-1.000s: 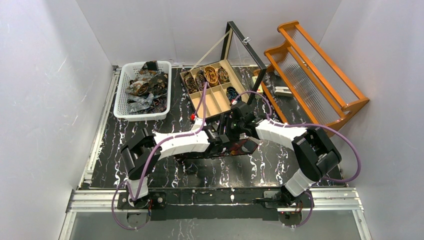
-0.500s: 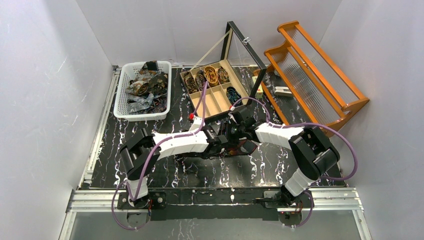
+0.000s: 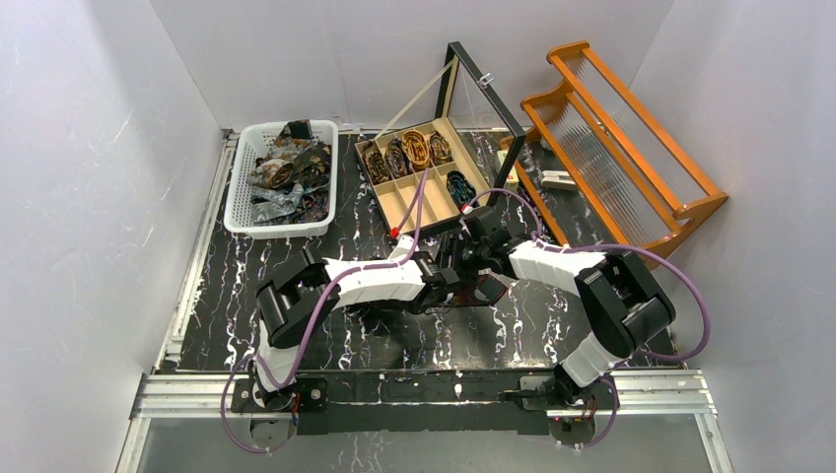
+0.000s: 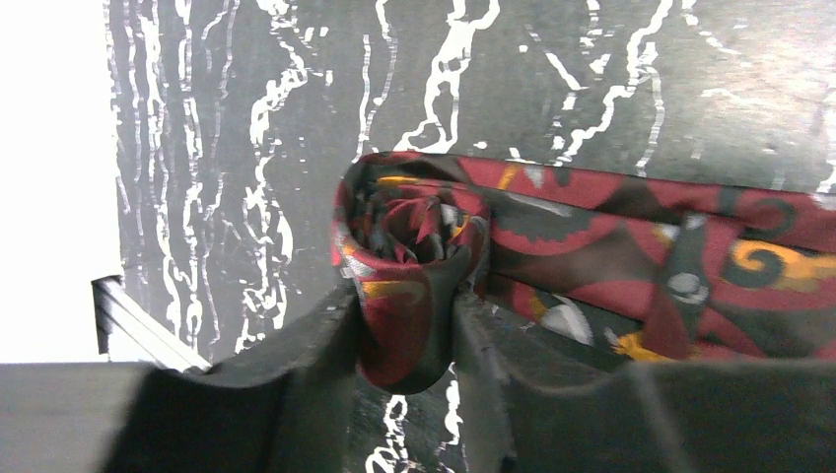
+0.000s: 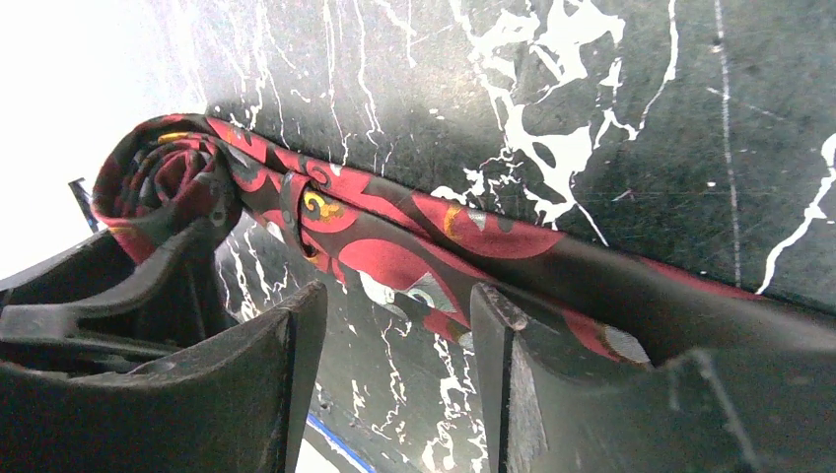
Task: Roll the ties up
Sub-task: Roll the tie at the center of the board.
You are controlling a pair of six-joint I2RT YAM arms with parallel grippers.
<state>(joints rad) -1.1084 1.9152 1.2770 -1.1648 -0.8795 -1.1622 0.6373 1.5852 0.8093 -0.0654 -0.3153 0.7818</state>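
From above, our two arms meet over the red tie point(image 3: 490, 288) on the worktop point(image 3: 552, 330). At the left wrist, our left claw point(image 4: 404, 315) pinches its coil point(image 4: 409, 222), the flat strip running rightward. At the right wrist, our right claw point(image 5: 399, 305) stands parted beside that strip, the coil to its left.

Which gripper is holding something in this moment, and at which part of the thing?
The left gripper pinches the red patterned tie at its rolled end. The right gripper has its fingers apart and holds nothing.
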